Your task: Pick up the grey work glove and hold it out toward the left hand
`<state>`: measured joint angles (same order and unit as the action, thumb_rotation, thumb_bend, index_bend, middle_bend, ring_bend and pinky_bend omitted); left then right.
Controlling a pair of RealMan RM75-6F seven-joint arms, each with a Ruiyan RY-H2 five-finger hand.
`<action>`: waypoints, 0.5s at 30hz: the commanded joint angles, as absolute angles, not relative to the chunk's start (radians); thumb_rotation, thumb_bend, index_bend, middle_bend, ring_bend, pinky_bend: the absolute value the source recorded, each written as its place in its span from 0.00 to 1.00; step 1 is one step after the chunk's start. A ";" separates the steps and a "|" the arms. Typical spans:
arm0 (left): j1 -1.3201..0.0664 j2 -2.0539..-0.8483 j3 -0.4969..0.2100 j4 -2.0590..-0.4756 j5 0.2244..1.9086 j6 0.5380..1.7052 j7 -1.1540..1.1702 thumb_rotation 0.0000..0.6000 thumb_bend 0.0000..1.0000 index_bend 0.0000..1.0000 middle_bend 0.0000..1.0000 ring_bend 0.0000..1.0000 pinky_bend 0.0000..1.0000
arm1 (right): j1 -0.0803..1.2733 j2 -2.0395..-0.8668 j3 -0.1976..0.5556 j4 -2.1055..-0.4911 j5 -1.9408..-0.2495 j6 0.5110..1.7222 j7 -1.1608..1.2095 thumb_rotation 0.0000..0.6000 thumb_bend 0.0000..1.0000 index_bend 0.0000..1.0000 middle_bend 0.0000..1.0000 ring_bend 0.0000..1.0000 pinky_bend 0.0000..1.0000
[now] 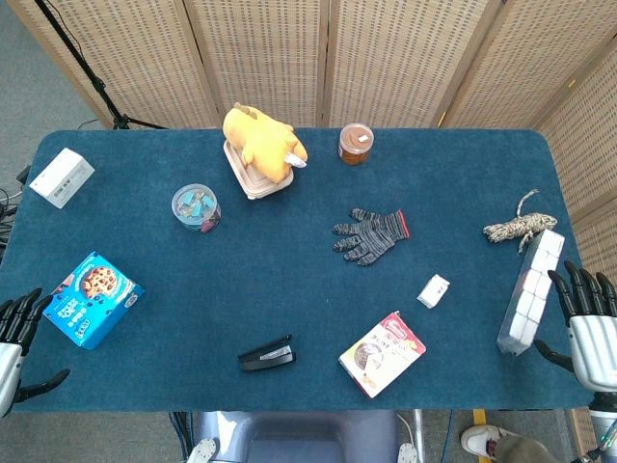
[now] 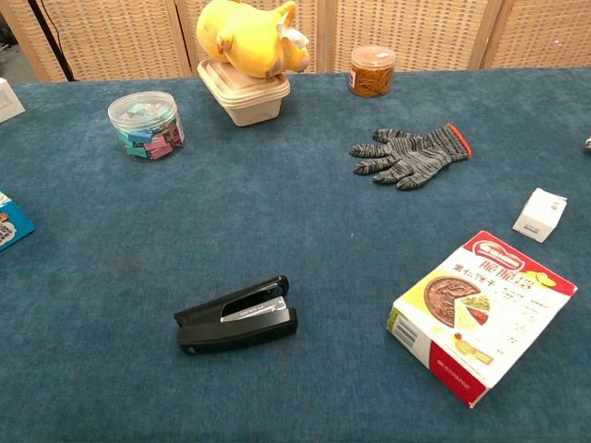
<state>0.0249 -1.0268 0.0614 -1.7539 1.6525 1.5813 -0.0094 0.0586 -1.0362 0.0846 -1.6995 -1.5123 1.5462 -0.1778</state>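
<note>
The grey work glove lies flat on the blue table, right of centre, its fingers pointing left and its red-edged cuff to the right; the chest view shows the glove at upper right. My right hand hovers at the table's right edge, fingers spread and empty, well away from the glove. At the lower left corner my left hand is also open with nothing in it. Neither hand appears in the chest view.
A yellow plush sits on a container, an orange jar beside it. A tub of clips, blue box, white box, stapler, snack box, small white box, twine and a long white pack are scattered around.
</note>
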 commanded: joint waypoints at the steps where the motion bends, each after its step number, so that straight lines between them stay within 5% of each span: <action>1: 0.024 -1.026 0.062 -1.755 1.651 1.577 -0.009 1.00 0.09 0.00 0.00 0.00 0.00 | 0.059 -1.037 0.084 -1.698 -1.512 1.543 -0.175 1.00 0.00 0.07 0.00 0.00 0.00; 15: 0.020 -1.012 0.052 -1.754 1.628 1.572 -0.044 1.00 0.09 0.00 0.00 0.00 0.00 | 0.178 -1.053 0.122 -1.684 -1.476 1.368 -0.167 1.00 0.00 0.05 0.00 0.00 0.00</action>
<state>0.0208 -1.0122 0.0528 -1.7538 1.6293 1.5727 -0.0427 0.1382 -1.0505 0.1008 -1.6856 -1.4908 1.4142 -0.1674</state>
